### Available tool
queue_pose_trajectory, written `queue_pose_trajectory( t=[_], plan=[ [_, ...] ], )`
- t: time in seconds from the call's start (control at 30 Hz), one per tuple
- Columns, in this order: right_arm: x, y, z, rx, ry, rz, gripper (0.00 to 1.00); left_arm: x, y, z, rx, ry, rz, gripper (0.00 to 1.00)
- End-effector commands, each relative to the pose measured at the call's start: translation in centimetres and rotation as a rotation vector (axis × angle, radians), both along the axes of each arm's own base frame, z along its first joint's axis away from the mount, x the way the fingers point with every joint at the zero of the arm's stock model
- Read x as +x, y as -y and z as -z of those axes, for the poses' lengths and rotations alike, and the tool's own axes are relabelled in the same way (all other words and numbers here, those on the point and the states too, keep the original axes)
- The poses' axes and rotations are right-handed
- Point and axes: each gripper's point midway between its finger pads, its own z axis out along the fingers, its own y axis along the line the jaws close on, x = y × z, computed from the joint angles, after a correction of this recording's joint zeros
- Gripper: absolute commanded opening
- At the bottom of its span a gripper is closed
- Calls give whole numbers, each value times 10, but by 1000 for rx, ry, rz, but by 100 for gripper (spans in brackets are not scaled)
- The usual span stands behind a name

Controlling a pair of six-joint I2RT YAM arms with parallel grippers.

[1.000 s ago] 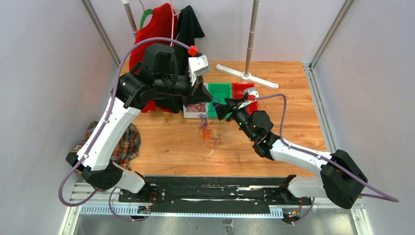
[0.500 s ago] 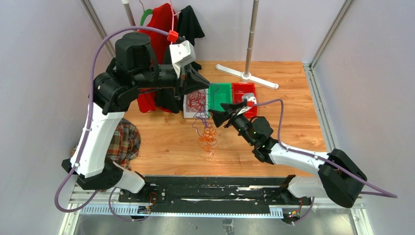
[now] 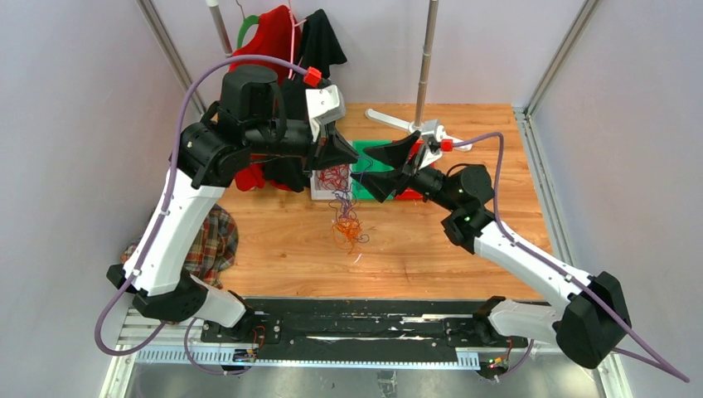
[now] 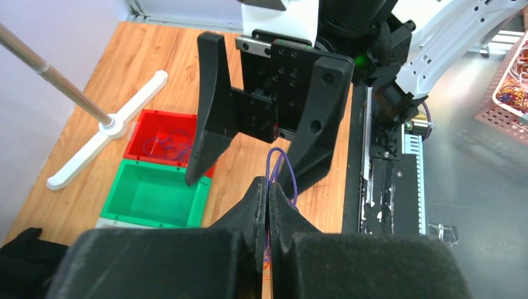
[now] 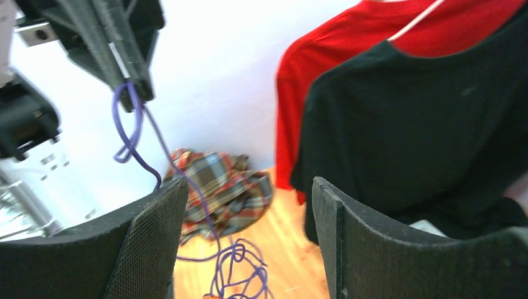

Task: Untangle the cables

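While above wooden table (image 3: 464, 249), left end effector (image 4: 268, 187) clamping cables (image 3: 348, 224), right end effector (image 5: 249, 187) apart.

Top view looks down; 2 wrist views (close-up) share purple cable (image 4: 269, 167).

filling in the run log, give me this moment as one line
left jaws: shut on purple cable | right jaws: open, empty | tangle: trailing below left jaws | task: unfinished

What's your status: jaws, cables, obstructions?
Left gripper jaws shut on purple cable. Right gripper jaws open, holding nothing. Tangle dangles below left gripper. No obstruction seen.
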Motion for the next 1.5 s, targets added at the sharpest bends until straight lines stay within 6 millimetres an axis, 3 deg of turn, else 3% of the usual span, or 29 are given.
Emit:
queue_pose_trajectory(
  t=[0.0, 0.3, 0.43, 0.57, 0.73, 0.93, 1.07, 1.27, 1.47],
  plan=[
    [-35, -18, 2, -46, 15, -258, 73, -4, 3, 2, -1, 22, 41, 0],
    [-42, -29, 4, -50, 21, -349, 73, 0, 8, 7, 10, 35, 68, 1],
    [-43, -43, 1, -51, 31, -382, 72, -4, 14, 10, 7, 12, 107, 0],
    [-36, -62, 13, -66, 4, -392, 67, -14, 20, 6, -19, -16, 172, 0],
    [-17, -71, 48, -74, -60, -349, 62, -34, 19, -18, -80, -2, 257, 0],
    [6, -80, 105, -65, -186, -291, 57, -48, 14, -49, -139, 33, 283, 0],
    [10, -80, 125, -27, -232, -256, 56, -51, 12, -64, -162, 59, 281, 0],
    [17, -82, 165, -126, -282, -126, 56, -50, 11, -86, -202, 123, 258, 0],
    [29, -66, 208, -183, -345, 22, 55, -48, 4, -125, -292, 261, 198, 0]
  ],
)
